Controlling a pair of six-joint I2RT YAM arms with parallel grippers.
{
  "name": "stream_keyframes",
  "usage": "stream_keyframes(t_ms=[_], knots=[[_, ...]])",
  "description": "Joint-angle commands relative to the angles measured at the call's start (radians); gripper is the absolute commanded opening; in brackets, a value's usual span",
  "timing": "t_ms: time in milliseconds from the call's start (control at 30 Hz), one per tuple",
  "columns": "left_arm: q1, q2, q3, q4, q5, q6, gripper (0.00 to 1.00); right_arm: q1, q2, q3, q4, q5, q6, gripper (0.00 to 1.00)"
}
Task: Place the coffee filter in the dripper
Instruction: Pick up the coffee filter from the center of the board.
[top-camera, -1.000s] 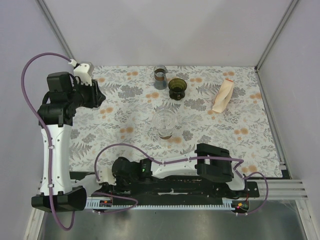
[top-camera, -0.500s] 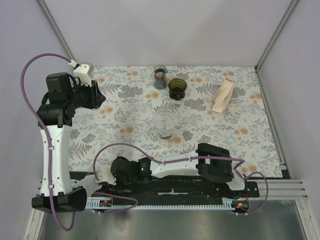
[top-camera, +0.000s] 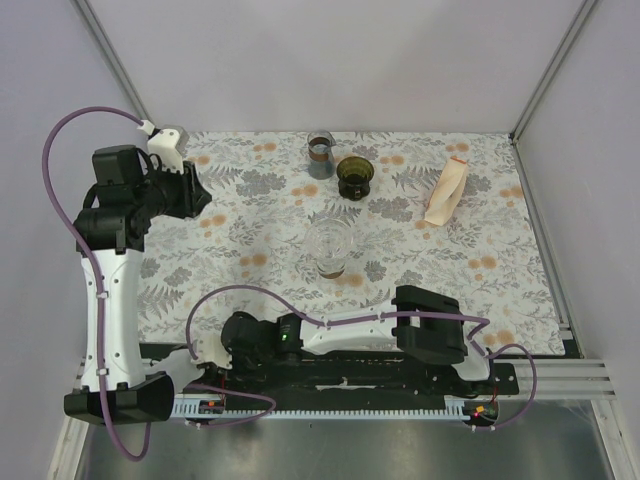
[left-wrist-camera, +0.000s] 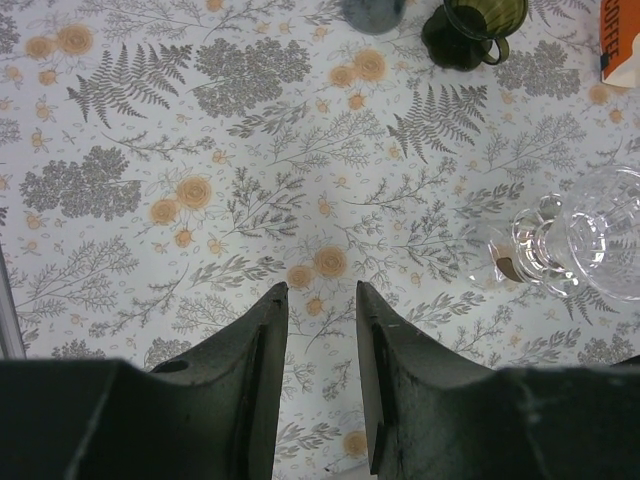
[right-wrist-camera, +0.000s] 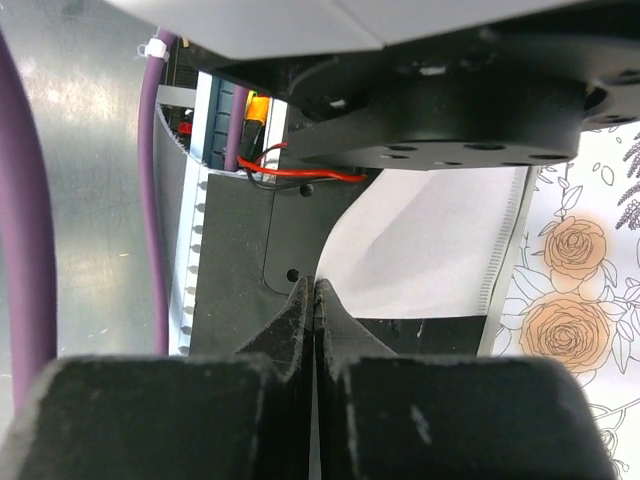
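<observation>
The coffee filter (right-wrist-camera: 430, 250) is a flat white paper fan lying at the table's near edge, partly under the left arm's black base (right-wrist-camera: 440, 110). My right gripper (right-wrist-camera: 315, 285) is low at that edge, its jaws pressed together with the tips pinching the filter's curved edge. In the top view only a white sliver of the filter (top-camera: 198, 352) shows, beside the right gripper (top-camera: 212, 358). The dark olive dripper (top-camera: 355, 176) (left-wrist-camera: 470, 25) stands upright at the back centre with nothing in it. My left gripper (left-wrist-camera: 322, 290) (top-camera: 200, 195) hovers open over the left of the cloth, holding nothing.
A clear glass carafe (top-camera: 328, 248) (left-wrist-camera: 590, 245) stands mid-table in front of the dripper. A small glass jar with a brown band (top-camera: 320, 153) sits just left of the dripper. A pale peach packet (top-camera: 446, 194) lies at the back right. Purple cables (right-wrist-camera: 25, 250) and a slotted cable tray (right-wrist-camera: 195, 250) run along the near edge.
My right gripper's jaws have closed at the filter's edge, and the right arm has crept slightly left. The left arm has not moved.
</observation>
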Motion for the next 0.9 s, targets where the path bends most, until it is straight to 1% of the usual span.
stream_keyframes(t_ms=[0, 200, 433, 567, 767, 867], knots=[[0.002, 0.014, 0.048, -0.023, 0.062, 0.033, 0.41, -0.028, 0.000, -0.018, 0.152, 0.035, 0.067, 0.00], [0.000, 0.045, 0.136, -0.096, 0.114, 0.080, 0.42, -0.115, -0.213, -0.176, 0.188, -0.016, 0.070, 0.00], [0.000, 0.062, 0.244, -0.215, 0.198, 0.166, 0.44, -0.194, -0.383, -0.267, 0.185, -0.071, 0.095, 0.00], [-0.001, 0.082, 0.296, -0.294, 0.253, 0.238, 0.46, -0.218, -0.486, -0.282, 0.130, -0.083, 0.070, 0.00], [-0.023, 0.164, 0.417, -0.503, 0.371, 0.391, 0.46, -0.284, -0.659, -0.311, -0.006, -0.120, 0.020, 0.00], [-0.072, 0.184, 0.450, -0.515, 0.370, 0.399, 0.46, -0.327, -0.756, -0.346, -0.077, -0.154, -0.025, 0.00]])
